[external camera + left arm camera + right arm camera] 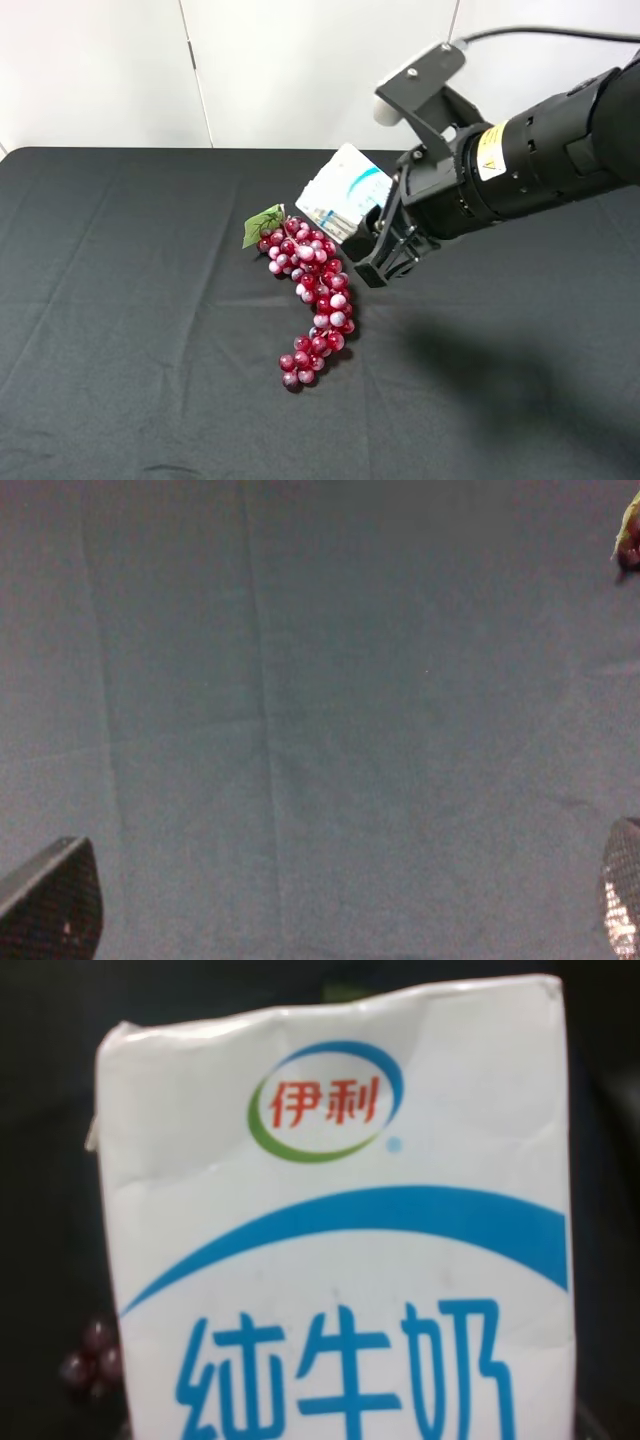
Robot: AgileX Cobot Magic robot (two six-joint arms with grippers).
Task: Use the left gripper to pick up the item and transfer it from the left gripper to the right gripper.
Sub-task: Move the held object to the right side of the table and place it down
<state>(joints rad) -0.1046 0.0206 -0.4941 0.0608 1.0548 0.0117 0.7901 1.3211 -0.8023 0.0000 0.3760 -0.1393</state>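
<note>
The item, a white drink carton (343, 192) with blue print, is held tilted in the air above the top of the grape bunch. My right gripper (372, 240), on the black arm with the yellow warning sticker, is shut on it. In the right wrist view the carton (340, 1240) fills the picture, and the fingers are hidden. My left gripper (335, 910) is out of the exterior high view. In the left wrist view its two fingertips (50, 910) stand far apart over bare black cloth, open and empty.
A bunch of red grapes (315, 300) with a green leaf lies on the black tablecloth (130, 300) just below the carton. Its edge shows in the left wrist view (630, 540) and behind the carton in the right wrist view (90, 1355).
</note>
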